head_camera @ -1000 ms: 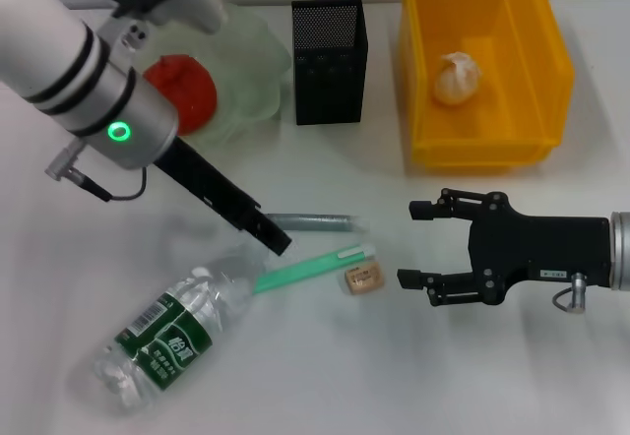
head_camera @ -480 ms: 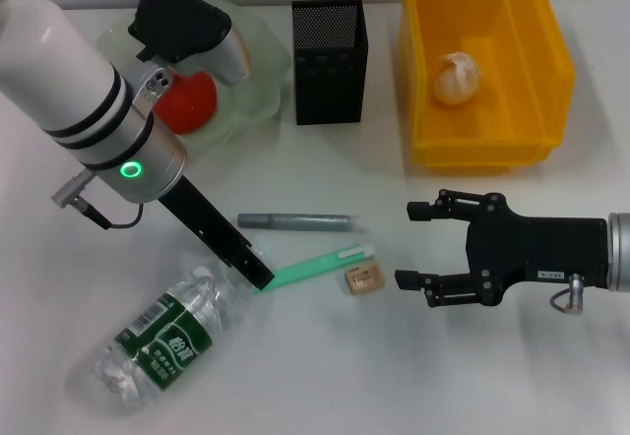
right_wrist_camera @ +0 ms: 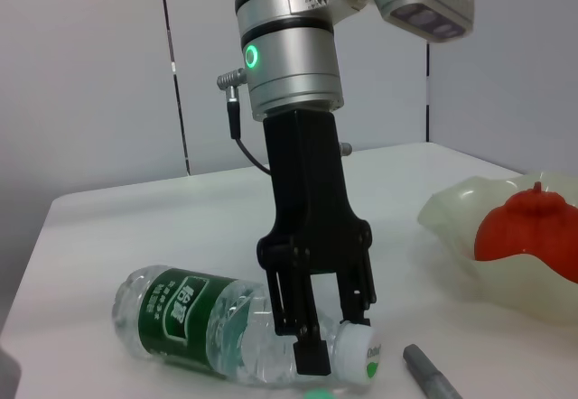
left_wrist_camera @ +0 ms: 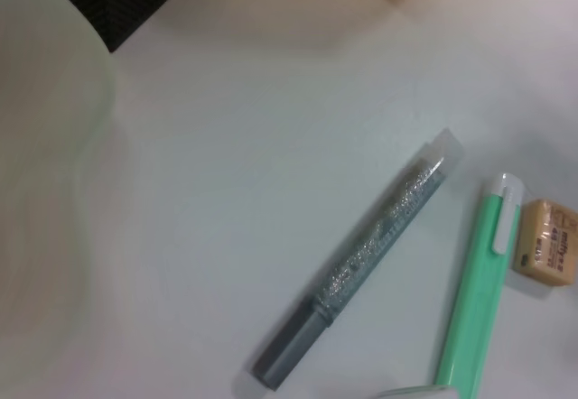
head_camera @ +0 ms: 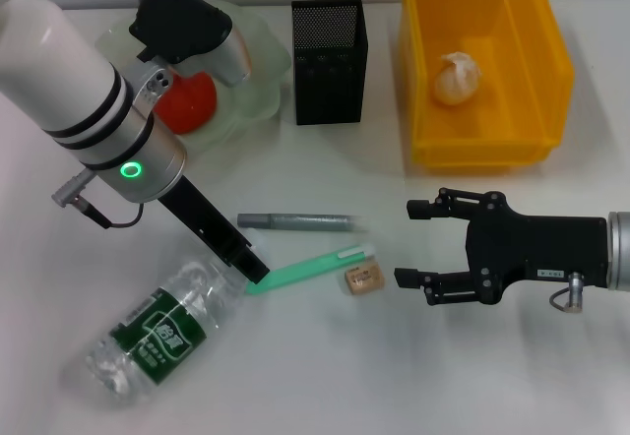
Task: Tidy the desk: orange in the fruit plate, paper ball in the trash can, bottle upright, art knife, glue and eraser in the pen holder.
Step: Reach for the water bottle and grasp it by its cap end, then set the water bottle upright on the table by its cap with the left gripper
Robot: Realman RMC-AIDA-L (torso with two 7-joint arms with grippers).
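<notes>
Since a moment ago, the clear plastic bottle with the green label (head_camera: 157,332) has rolled slightly, still lying on the white surface (head_camera: 325,376), cap toward the green pen-like art knife (head_camera: 310,268). Red-orange orange (head_camera: 187,100) sits in the pale green scalloped fruit plate (head_camera: 258,71); white crumpled paper ball (head_camera: 458,78) in the yellow plastic trash can (head_camera: 482,140). Left gripper (right_wrist_camera: 332,349), angled steeply down, has its jaws apart around the bottle's neck. Right gripper (head_camera: 421,243) hovers open beside the tan eraser (head_camera: 362,279).
</notes>
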